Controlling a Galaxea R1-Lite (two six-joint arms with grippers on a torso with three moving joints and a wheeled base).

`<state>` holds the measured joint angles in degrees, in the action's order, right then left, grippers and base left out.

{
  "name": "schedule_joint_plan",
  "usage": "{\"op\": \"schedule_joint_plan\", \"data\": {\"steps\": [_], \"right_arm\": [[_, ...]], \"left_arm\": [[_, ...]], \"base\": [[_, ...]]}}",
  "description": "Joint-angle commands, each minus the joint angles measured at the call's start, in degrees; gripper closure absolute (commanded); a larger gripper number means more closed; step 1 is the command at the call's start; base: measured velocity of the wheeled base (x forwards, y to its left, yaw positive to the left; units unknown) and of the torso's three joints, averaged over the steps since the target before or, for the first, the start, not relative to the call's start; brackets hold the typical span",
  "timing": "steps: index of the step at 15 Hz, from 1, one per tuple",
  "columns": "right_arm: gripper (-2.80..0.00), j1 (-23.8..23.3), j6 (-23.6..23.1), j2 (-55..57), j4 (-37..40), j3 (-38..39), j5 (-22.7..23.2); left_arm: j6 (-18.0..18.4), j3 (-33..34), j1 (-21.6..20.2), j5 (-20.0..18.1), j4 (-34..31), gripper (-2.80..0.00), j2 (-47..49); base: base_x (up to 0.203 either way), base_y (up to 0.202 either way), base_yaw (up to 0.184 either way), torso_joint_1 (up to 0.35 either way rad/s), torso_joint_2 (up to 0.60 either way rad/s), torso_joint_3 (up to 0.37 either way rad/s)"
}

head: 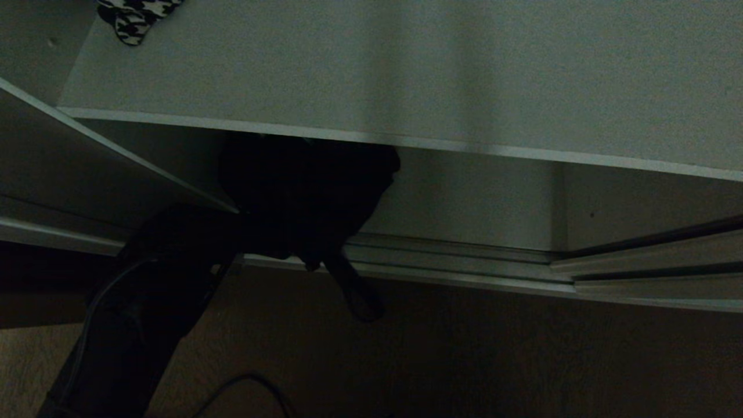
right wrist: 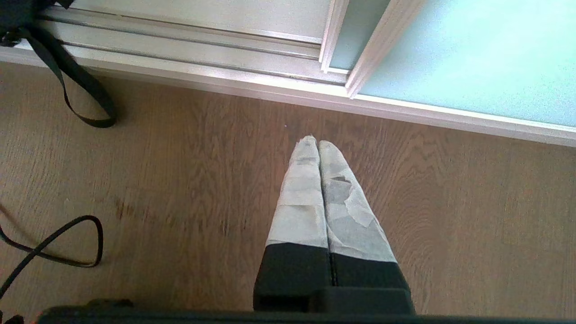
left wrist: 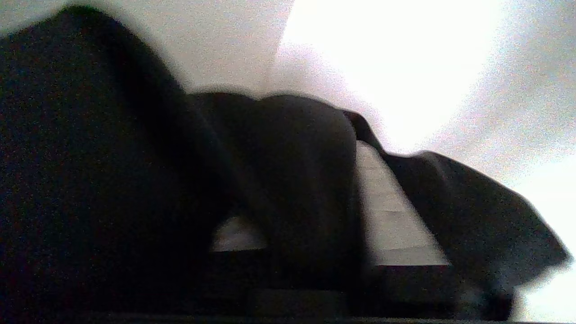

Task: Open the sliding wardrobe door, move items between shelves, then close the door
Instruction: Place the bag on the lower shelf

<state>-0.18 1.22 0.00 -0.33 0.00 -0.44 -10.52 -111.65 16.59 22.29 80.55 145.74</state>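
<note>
The black bag (head: 307, 186) lies in the open compartment under the white-grey shelf (head: 406, 75). One of its straps (head: 354, 290) hangs out over the door track to the floor. My left arm (head: 145, 302) reaches up to the bag from the lower left. In the left wrist view my left gripper (left wrist: 310, 189) has its taped fingers (left wrist: 396, 216) standing apart, with a fold of the bag's fabric (left wrist: 112, 157) bulging between them. The pale blue-green sliding wardrobe door (right wrist: 472, 67) is slid aside. My right gripper (right wrist: 318, 141) hangs shut and empty over the wooden floor.
A black-and-white patterned item (head: 136, 20) lies on the shelf at its far left. The silver door track (head: 453, 261) runs along the wardrobe's foot. A black cable (right wrist: 67, 243) loops on the wooden floor (right wrist: 180, 180). The bag's strap (right wrist: 85, 103) lies on the floor by the track.
</note>
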Motion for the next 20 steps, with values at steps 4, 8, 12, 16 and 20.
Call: {"op": "schedule_joint_plan", "data": {"steps": [4,8,12,16,20], "right_arm": [[0.0,0.0,0.0,-0.1,0.0,0.0,0.0],[0.0,0.0,0.0,-0.1,0.0,0.0,0.0],[0.0,0.0,0.0,-0.1,0.0,0.0,0.0],[0.0,0.0,0.0,-0.1,0.0,0.0,0.0],[0.0,0.0,0.0,-0.1,0.0,0.0,0.0]], "left_arm": [[-1.4,0.1,-0.1,-0.9,-6.0,-2.8,-0.5],[-5.7,0.0,-0.6,-0.8,-11.6,-2.8,-1.6],[-5.0,0.2,-0.6,-2.8,-13.0,-2.8,-1.1],[-5.0,0.2,-0.2,-2.4,-13.5,-2.8,-2.3],[-3.7,0.3,0.4,-0.8,-7.1,-2.8,-2.3]], "base": [[0.0,0.0,0.0,0.0,0.0,0.0],[0.0,0.0,0.0,0.0,0.0,0.0],[0.0,0.0,0.0,0.0,0.0,0.0],[0.0,0.0,0.0,0.0,0.0,0.0],[0.0,0.0,0.0,0.0,0.0,0.0]]}}
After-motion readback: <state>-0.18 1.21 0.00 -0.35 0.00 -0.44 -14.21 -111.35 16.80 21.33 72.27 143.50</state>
